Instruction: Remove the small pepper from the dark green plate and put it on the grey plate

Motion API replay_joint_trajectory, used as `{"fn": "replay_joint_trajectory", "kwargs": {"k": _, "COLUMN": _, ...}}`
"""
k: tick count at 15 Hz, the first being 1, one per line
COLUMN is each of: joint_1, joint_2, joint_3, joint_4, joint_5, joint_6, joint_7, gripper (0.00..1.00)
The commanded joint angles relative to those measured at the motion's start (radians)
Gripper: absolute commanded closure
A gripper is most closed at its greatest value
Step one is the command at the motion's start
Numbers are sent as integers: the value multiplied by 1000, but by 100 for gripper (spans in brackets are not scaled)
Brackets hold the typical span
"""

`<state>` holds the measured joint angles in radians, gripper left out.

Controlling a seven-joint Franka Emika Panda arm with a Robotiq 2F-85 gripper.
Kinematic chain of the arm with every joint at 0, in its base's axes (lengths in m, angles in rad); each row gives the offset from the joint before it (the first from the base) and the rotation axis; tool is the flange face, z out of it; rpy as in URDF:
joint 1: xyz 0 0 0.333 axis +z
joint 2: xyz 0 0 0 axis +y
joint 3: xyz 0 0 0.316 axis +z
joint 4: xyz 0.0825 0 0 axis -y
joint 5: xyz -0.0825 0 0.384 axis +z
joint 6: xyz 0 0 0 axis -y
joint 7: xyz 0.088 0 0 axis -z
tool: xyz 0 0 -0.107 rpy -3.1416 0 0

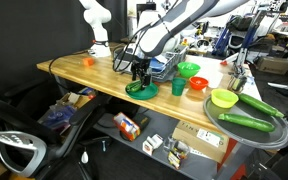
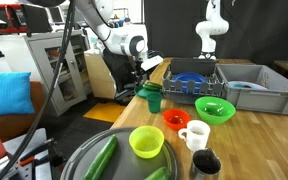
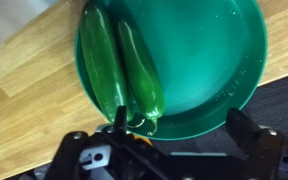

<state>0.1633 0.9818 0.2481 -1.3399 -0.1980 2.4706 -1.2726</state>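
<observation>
In the wrist view the dark green plate (image 3: 209, 50) holds two green peppers side by side. The shorter, thinner one is the small pepper (image 3: 141, 72); a longer one (image 3: 100, 60) lies to its left. My gripper (image 3: 181, 125) is open and empty just above the plate's near rim, with one finger by the peppers' curled stems. In both exterior views the gripper (image 1: 141, 74) (image 2: 148, 72) hovers over the dark green plate (image 1: 141, 90) at the table's edge. The grey plate (image 1: 213, 120) (image 2: 84, 150) lies at the other end of the table and holds two long green vegetables and a yellow-green bowl (image 1: 224, 98) (image 2: 146, 142).
A dark green cup (image 1: 178, 87) (image 2: 154, 100), an orange bowl (image 1: 197, 84) (image 2: 176, 119) and a bright green bowl (image 1: 188, 70) (image 2: 215, 107) stand between the two plates. A white mug (image 2: 195, 135) is by the grey plate. A wire rack (image 2: 194, 78) stands behind.
</observation>
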Motion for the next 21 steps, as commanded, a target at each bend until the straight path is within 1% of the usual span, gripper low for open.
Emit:
{"fn": "replay_joint_trajectory", "kwargs": {"k": 1, "joint_1": -8, "joint_2": 29, "joint_3": 25, "joint_4": 37, "joint_5": 17, "joint_6": -29, "joint_7": -49, "gripper": 0}}
{"fn": "replay_joint_trajectory", "kwargs": {"k": 5, "joint_1": -7, "joint_2": 21, "joint_3": 19, "joint_4": 20, "joint_5": 12, "joint_6": -30, "joint_7": -53, "gripper": 0}}
{"fn": "replay_joint_trajectory", "kwargs": {"k": 9, "joint_1": -9, "joint_2": 8, "joint_3": 11, "joint_4": -4, "joint_5": 11, "joint_6": -78, "joint_7": -50, "gripper": 0}}
{"fn": "replay_joint_trajectory", "kwargs": {"k": 11, "joint_1": -12, "joint_2": 4, "joint_3": 9, "joint_4": -16, "joint_5": 10, "joint_6": -76, "joint_7": -51, "gripper": 0}}
{"fn": "replay_joint_trajectory", "kwargs": {"k": 14, "joint_1": -12, "joint_2": 16, "joint_3": 2, "joint_4": -3, "joint_5": 0, "joint_6": -47, "joint_7": -58, "gripper": 0}}
{"fn": "replay_joint_trajectory", "kwargs": {"k": 21, "joint_1": -1, "joint_2": 48, "joint_3": -27, "joint_4": 30, "joint_5": -31, "joint_6": -90, "joint_7": -132, "gripper": 0}}
